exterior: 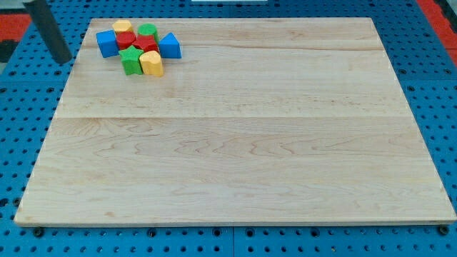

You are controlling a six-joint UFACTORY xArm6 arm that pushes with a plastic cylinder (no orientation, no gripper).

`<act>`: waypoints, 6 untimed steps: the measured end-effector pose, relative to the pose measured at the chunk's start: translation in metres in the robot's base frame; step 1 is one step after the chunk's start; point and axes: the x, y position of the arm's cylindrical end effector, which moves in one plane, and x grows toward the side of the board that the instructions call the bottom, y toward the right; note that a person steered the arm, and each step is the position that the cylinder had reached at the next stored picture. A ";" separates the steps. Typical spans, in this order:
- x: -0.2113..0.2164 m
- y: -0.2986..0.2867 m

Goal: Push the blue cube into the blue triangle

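The blue cube (107,43) sits at the left end of a tight cluster of blocks near the board's top left corner. The blue triangle (170,46) sits at the cluster's right end. Between them lie a yellow block (122,28), a green block (147,31), a red block (126,40) and a red star-like block (146,46). In front are a green star-like block (131,61) and a yellow block (151,63). My tip (63,60) rests off the board's left edge, to the left of the blue cube and apart from it.
The wooden board (235,143) lies on a blue pegboard table (14,128). The block cluster is close to the board's top edge. A red area (435,11) shows at the view's top right corner.
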 end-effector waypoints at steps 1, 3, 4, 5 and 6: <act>-0.029 0.036; -0.037 0.102; -0.021 0.141; -0.006 0.204; -0.006 0.204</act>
